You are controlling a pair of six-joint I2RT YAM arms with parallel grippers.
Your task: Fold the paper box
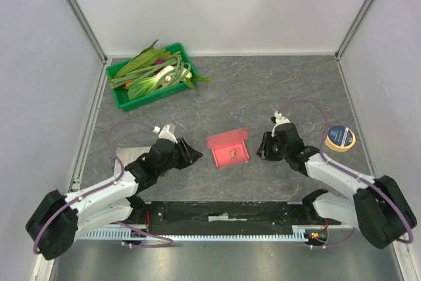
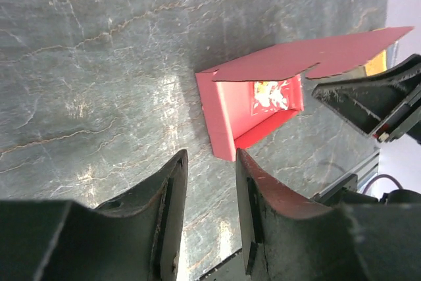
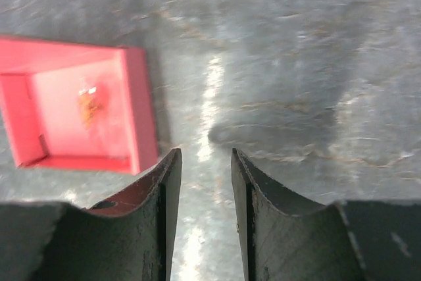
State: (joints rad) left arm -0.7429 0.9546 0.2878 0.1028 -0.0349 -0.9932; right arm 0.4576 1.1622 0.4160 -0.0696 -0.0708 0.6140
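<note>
**Box base formed, lid not closed**

Top view: the left arm (image 1: 99, 202) and right arm (image 1: 342, 176) come in from the near edge. The paper box (image 1: 229, 149) sits on the table (image 1: 263, 90) between them, touching neither. The green tray (image 1: 112, 87) of greens is far left and the tape roll (image 1: 340, 137) is right of the right arm; both are well apart from the box.

Left wrist: left jaws are apart with nothing between them. The box (image 2: 263, 106) is just ahead, walls standing, lid flap raised and leaning back from the cavity, tabs free.

Right wrist: right jaws are apart and empty. The box (image 3: 79, 110) is ahead-left with a small orange mark inside; can't tell what it is.

Progress, my read: the base is done. What's left is to bring the lid down and tuck the tabs.

Orientation: the cavity faces up, with the lid hinge apparently on the far side. The long axis runs roughly left-right, slightly skewed.
</note>
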